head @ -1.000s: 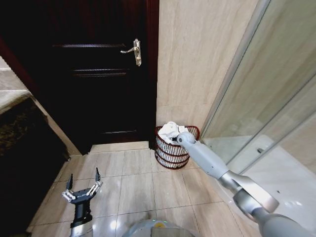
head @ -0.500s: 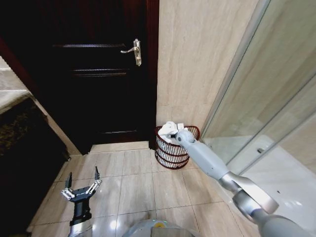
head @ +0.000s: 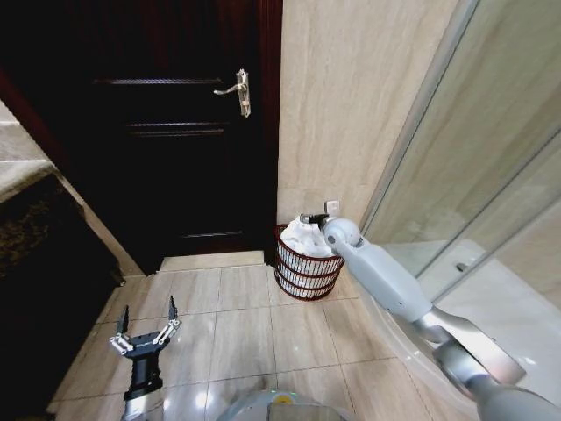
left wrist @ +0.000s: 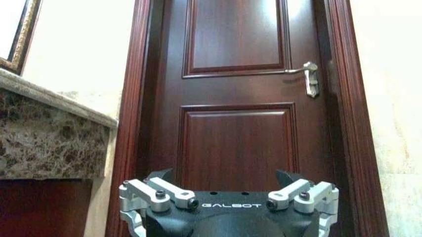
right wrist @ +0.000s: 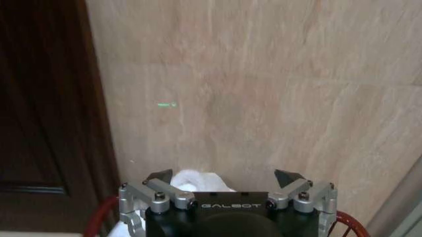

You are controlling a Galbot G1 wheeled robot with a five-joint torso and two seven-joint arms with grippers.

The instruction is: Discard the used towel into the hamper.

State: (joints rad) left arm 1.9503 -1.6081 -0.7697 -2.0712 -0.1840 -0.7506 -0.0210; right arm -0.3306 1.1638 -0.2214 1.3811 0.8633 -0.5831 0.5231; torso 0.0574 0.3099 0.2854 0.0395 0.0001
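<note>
The hamper (head: 305, 272), a round reddish-brown wire basket, stands on the floor in the corner between the door and the beige wall. The white towel (head: 303, 238) lies bunched inside it, its top at rim height. My right gripper (head: 308, 218) hovers just above the hamper's back rim, open and holding nothing. In the right wrist view the towel (right wrist: 195, 178) shows beyond the spread fingers (right wrist: 159, 176), with the hamper's red rim (right wrist: 99, 215) at both sides. My left gripper (head: 145, 332) hangs open low over the floor tiles at the left, and in its wrist view the left gripper (left wrist: 224, 176) faces the door.
A dark wooden door (head: 175, 149) with a metal handle (head: 238, 91) stands behind the hamper to the left. A glass shower screen (head: 473, 184) runs along the right. A marble counter (head: 26, 180) is at the left edge. Open floor tiles (head: 250, 320) lie in front.
My right gripper has let go of the towel, which has dropped into the hamper. The gripper has lifted and shifted slightly towards the wall. The left arm has stayed put.
</note>
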